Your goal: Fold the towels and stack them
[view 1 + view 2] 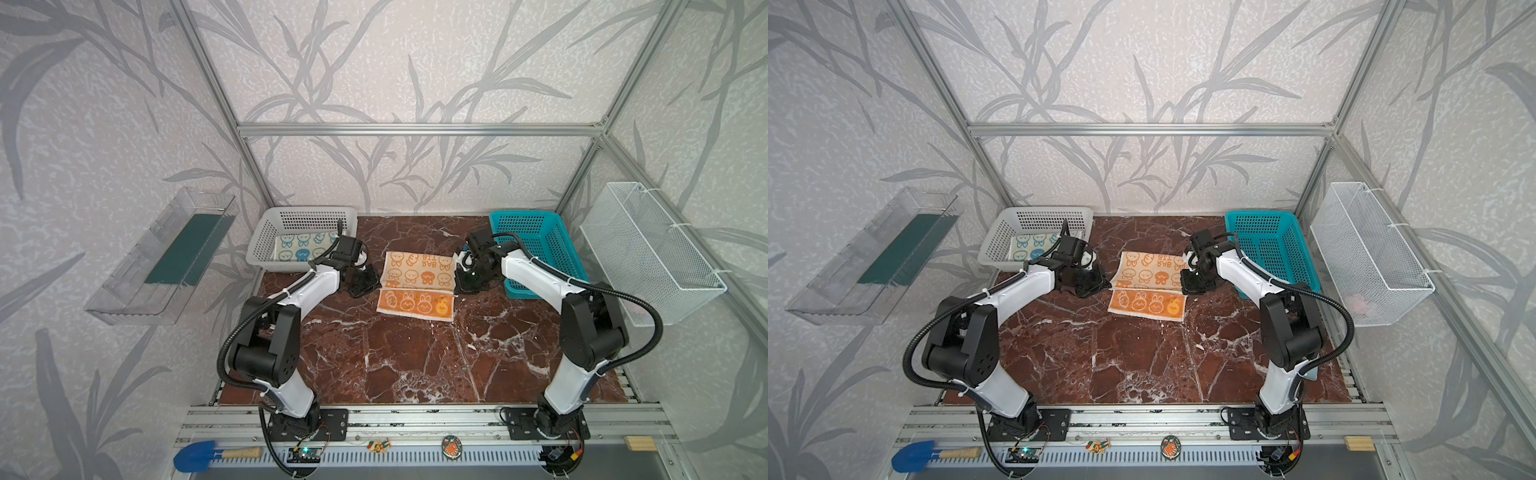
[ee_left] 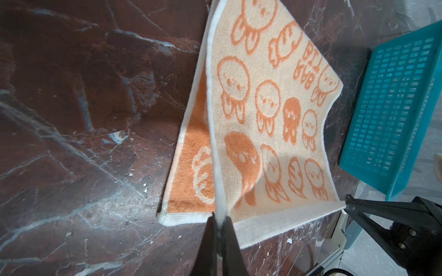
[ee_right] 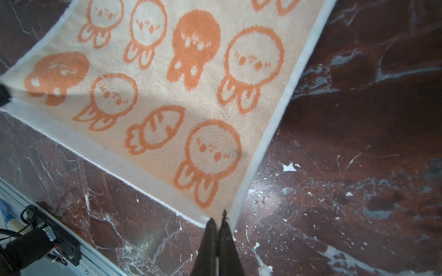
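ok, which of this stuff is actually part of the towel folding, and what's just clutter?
In the job: orange bunny towel, pinched at two corners by left gripper and right gripper; cream-and-blue bunny towel in the grey basket.
Lying about: teal basket, white wire basket, clear wall tray, blue shovel.

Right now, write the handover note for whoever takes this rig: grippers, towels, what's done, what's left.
Grippers: left gripper shut on one corner of the orange towel's lifted edge; right gripper shut on the other corner.
Towels: orange towel mid-table, cream back turned up, its near strip flat on the table. The cream-and-blue towel lies in the grey basket. No third towel in view.
Done: first fold of the orange towel begun.
Left: lay the held edge down, finish folding, stack.
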Robot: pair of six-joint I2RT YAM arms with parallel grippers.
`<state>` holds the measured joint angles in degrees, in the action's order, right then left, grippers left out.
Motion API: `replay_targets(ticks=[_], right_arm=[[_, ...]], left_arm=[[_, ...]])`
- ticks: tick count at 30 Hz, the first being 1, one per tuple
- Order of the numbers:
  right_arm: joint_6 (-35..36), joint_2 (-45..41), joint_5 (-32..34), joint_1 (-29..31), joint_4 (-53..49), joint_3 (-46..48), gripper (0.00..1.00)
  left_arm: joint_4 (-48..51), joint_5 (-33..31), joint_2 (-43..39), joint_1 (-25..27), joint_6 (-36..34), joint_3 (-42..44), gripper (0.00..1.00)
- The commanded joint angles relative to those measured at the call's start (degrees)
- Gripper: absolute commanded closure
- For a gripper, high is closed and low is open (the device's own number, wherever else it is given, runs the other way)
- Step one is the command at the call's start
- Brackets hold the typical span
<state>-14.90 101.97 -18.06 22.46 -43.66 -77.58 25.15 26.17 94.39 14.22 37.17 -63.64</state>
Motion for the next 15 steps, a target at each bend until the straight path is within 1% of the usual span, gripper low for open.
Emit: replay_targets(ticks=[1, 3, 8, 12, 13, 15], right_arm=[[0.57, -3.89, 2.60, -0.32, -3.21, 1.21, 1.00], [0.57, -5.88, 2.59, 0.08, -2.91, 2.51, 1.00], [-0.15, -5.83, 2.01, 1.46, -0.13, 7.97, 1.00], [-1.30, -4.50, 0.39, 2.17, 3.97, 12.40, 1.00], [-1.49, -2.34, 0.03, 2.22, 4.83, 13.14, 1.00], [-1.67, -0.84, -0.08, 2.30, 5.87, 13.90, 1.00]], left_arm=[[2.19, -2.97, -3.25, -0.59, 0.09, -0.25, 1.00], [1.88, -2.67, -4.17, -0.57, 0.38, 1.14, 1.00], [-0.67, -2.71, -5.75, -0.44, 1.38, 7.03, 1.00], [-3.51, -1.94, -4.81, -0.25, 2.16, 11.02, 1.00], [-4.32, -1.80, -4.31, -0.16, 2.43, 11.78, 1.00], [-5.69, -1.49, -3.33, 0.00, 2.81, 12.82, 1.00]])
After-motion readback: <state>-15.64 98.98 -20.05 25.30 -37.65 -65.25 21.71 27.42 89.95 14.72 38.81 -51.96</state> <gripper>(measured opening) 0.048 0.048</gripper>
